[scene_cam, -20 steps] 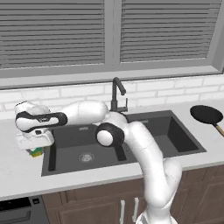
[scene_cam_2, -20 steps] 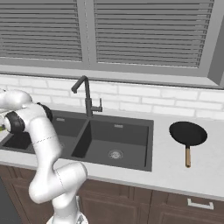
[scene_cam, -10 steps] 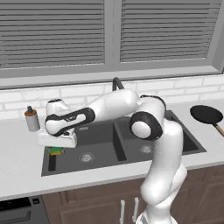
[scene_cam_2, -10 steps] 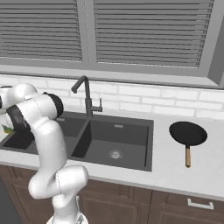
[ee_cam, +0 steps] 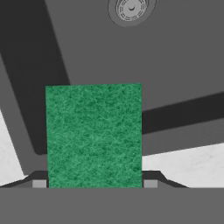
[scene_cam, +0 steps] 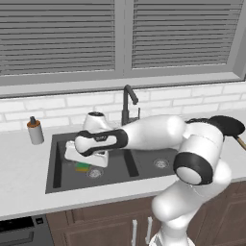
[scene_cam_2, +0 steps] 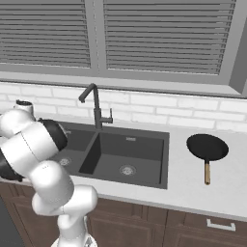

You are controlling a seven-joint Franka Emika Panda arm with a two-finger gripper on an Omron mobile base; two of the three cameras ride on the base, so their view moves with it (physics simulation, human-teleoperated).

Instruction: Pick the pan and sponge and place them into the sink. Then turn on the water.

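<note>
A grey soap bottle with a brown cap stands upright on the pale surface near its back edge, below white brick tiles and closed window blinds.

Left base view looks forward and down from behind-left; right base view from behind-right. Both share the sink. Hand view stares closely down into its basin.

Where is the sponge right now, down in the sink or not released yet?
Not released. The sponge sits between the claw fingers, held above the left basin of the sink, with the drain visible beyond it.
</note>
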